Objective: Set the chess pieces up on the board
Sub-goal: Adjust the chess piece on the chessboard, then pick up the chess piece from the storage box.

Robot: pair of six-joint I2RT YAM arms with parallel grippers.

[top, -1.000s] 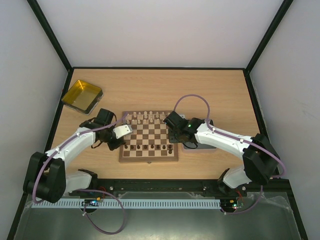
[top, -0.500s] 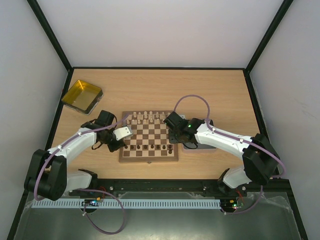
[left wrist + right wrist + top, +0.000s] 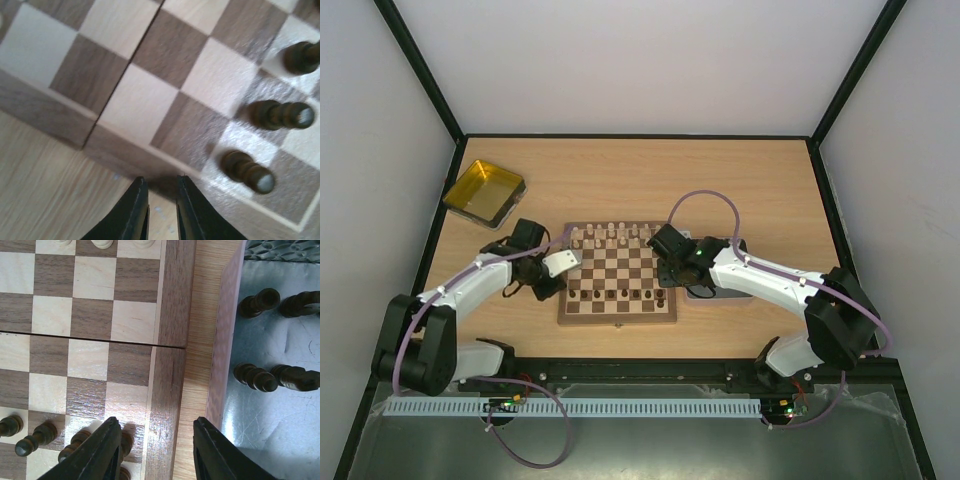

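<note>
- Wooden square chessboard (image 3: 618, 265), with light and dark brown checks and a brown border, lies in the middle of the pale wood-grain table (image 3: 620, 180), between the two arms.
- Pale cream turned chess pieces (image 3: 611, 233) stand in a line along the board's far edge. Dark brown turned chess pieces (image 3: 620, 295) stand in a row on the side nearest the arm bases.
- Left gripper (image 3: 161, 187), with black fingers, is at the board's left edge, its tips over the line where the brown border meets the table. The jaws are only a sliver apart, with bare wood showing in the gap, and they grasp nothing.
- Three of the dark pieces (image 3: 279, 115) stand on neighbouring squares just beyond it, near the board's corner and apart from the fingers.
- Right gripper (image 3: 156, 427) is at the board's right edge and is released. Its black fingers (image 3: 102, 450) are spread wide with nothing between them. One is over the last column of squares, the other over the strip of table by the tray.
- One dark piece stands close against the finger over the board; whether they touch cannot be told.
- Grey metallic tray (image 3: 260, 430) with a pinkish wall sits just beside the board's right edge, with a strip of table between them. Four more dark brown figures (image 3: 255, 377) stand upright in it.
- Yellow translucent tray (image 3: 483, 190) sits at the table's far left, well apart from the board.
</note>
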